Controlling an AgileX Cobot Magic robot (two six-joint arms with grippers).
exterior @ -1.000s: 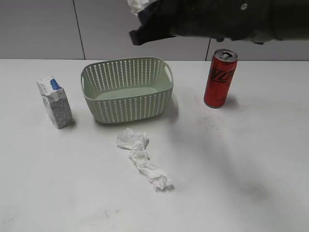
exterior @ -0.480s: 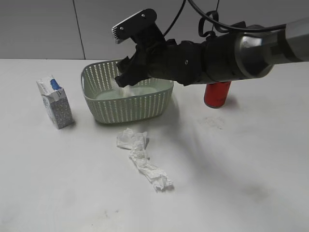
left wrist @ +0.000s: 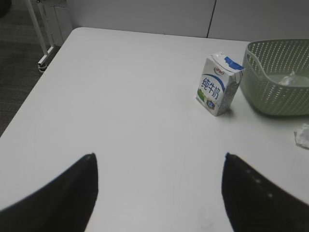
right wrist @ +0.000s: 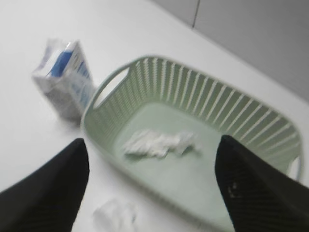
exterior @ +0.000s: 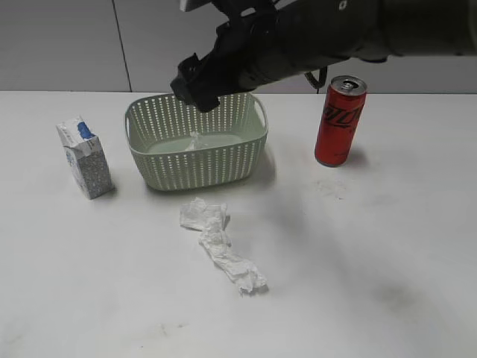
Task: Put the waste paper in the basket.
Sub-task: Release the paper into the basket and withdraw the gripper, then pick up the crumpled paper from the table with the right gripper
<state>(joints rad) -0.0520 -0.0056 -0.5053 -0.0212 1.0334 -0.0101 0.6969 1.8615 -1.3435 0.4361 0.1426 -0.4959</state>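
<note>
The pale green basket [exterior: 197, 165] stands at the back middle of the table. One white waste paper scrap [exterior: 196, 141] lies inside it, also in the right wrist view [right wrist: 159, 143]. Two more scraps lie on the table in front of the basket: a crumpled one [exterior: 203, 215] and a longer strip [exterior: 232, 262]. My right gripper [exterior: 197, 88] hangs above the basket's back rim, open and empty [right wrist: 152, 145]. My left gripper [left wrist: 159, 159] is open and empty over bare table at the left, out of the exterior view.
A white-and-blue milk carton [exterior: 84, 156] stands left of the basket and shows in the left wrist view [left wrist: 218, 84]. A red can [exterior: 340, 121] stands to the basket's right. The table's left edge [left wrist: 36, 82] is near the left gripper.
The right gripper came down into the basket holding a paper scrap, let it go and has risen again. The scrap now lies in the basket. The two scraps on the table have not moved.
</note>
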